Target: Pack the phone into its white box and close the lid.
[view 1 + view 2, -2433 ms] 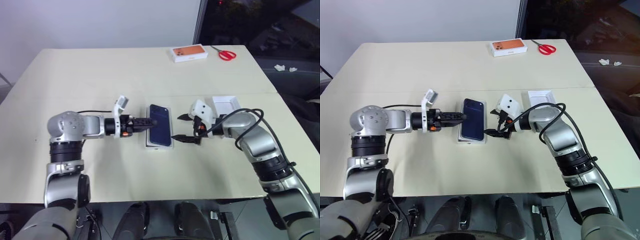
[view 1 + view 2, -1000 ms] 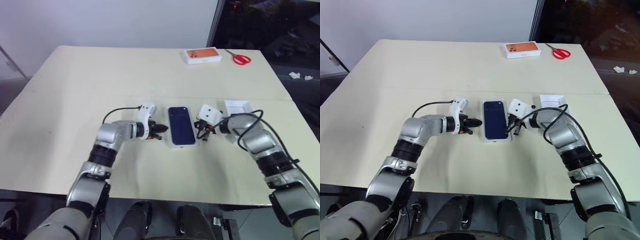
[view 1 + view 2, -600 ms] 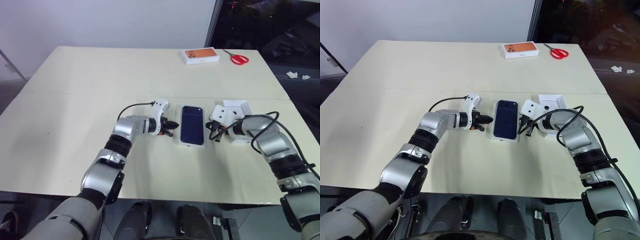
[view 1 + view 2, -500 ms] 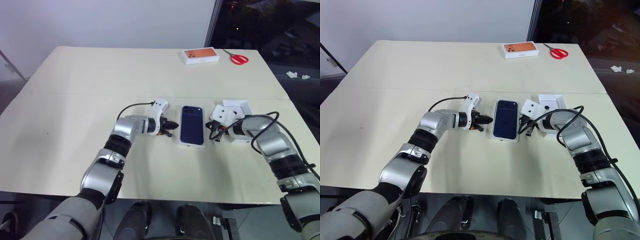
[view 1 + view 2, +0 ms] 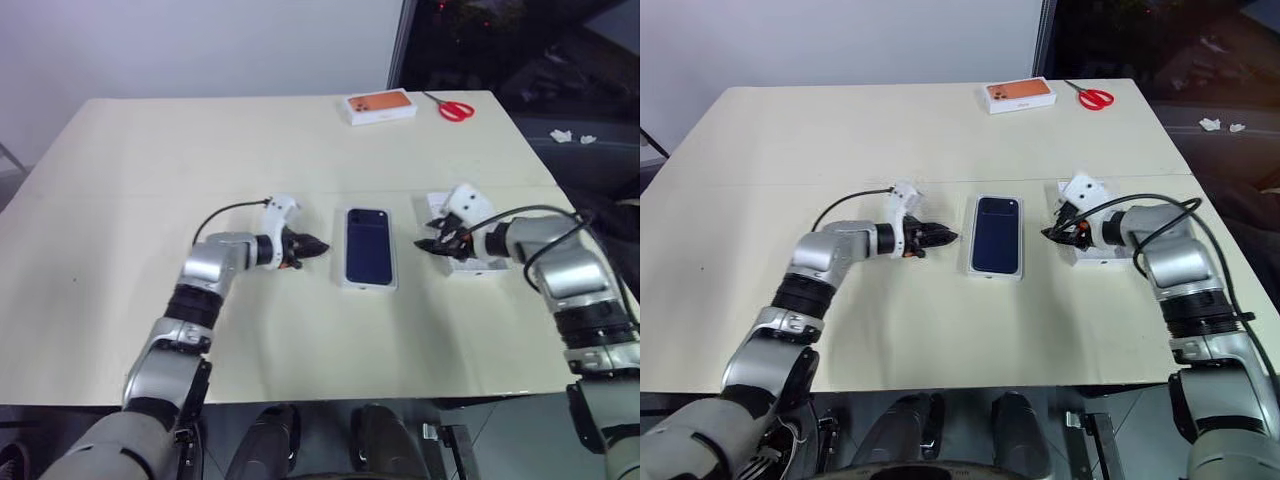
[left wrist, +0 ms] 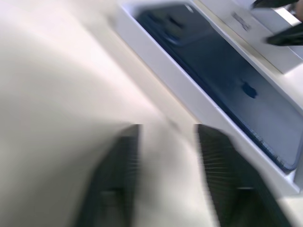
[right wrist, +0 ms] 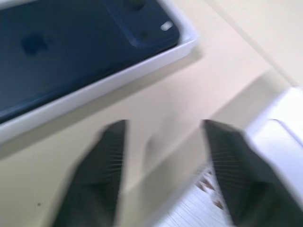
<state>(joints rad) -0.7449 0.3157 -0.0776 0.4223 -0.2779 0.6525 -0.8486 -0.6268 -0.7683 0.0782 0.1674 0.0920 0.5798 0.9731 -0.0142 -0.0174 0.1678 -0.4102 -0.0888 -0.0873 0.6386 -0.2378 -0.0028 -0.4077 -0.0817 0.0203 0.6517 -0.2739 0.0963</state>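
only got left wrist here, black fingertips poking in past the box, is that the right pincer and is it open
observer: Yes, that is the right pincer, to the right of the white box, fingers apart and holding nothing.
operator: whats the white thing under it
observer: A shallow white tray, lying beside the box with a gap between them.
operator: anything else on the table
observer: A box with an orange picture and red scissors, both at the far edge.
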